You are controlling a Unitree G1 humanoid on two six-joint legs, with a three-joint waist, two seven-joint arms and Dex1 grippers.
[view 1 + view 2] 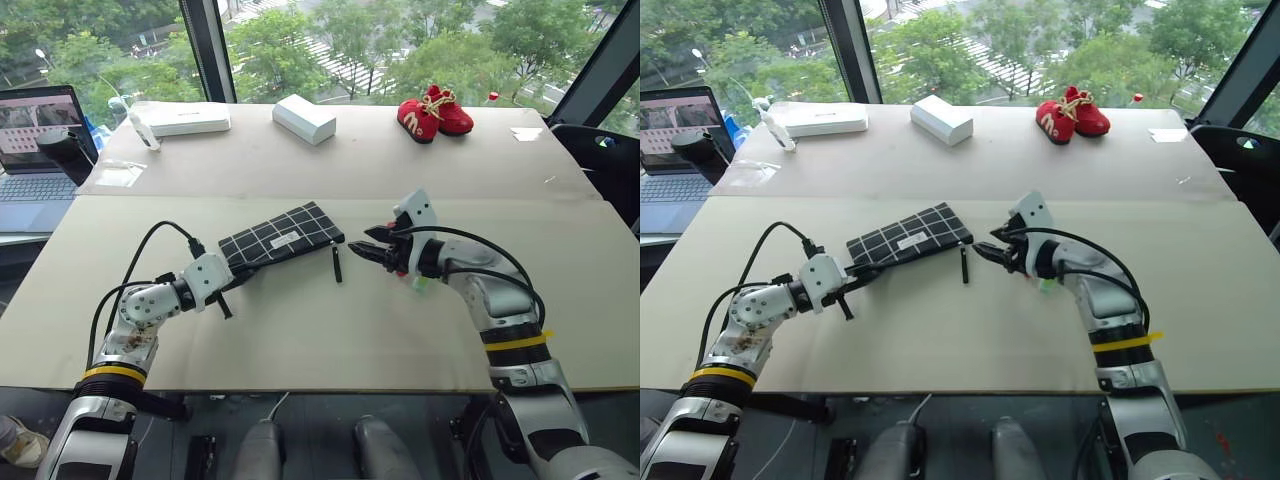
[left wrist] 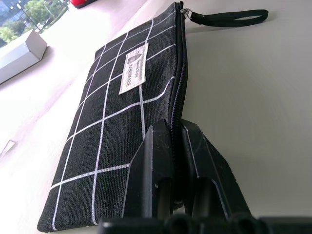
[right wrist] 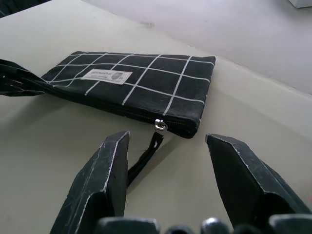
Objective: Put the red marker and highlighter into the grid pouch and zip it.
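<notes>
Black fabric with white grid lines, the flat rectangular grid pouch [image 1: 281, 237] is held with its zipper edge raised off the pale table [image 1: 320, 330] ahead of me, its zipper run to the end by the metal pull. My left gripper [image 2: 176, 146] has its two black fingers pressed together on the pouch's near zipper edge, holding that end. My right gripper [image 3: 168, 161] sits just off the far corner, fingers spread apart and holding nothing, with the black zipper pull cord [image 3: 144, 157] hanging from that corner above the table. A light-green stick [image 1: 421, 284], perhaps the highlighter, peeks out beneath my right wrist.
</notes>
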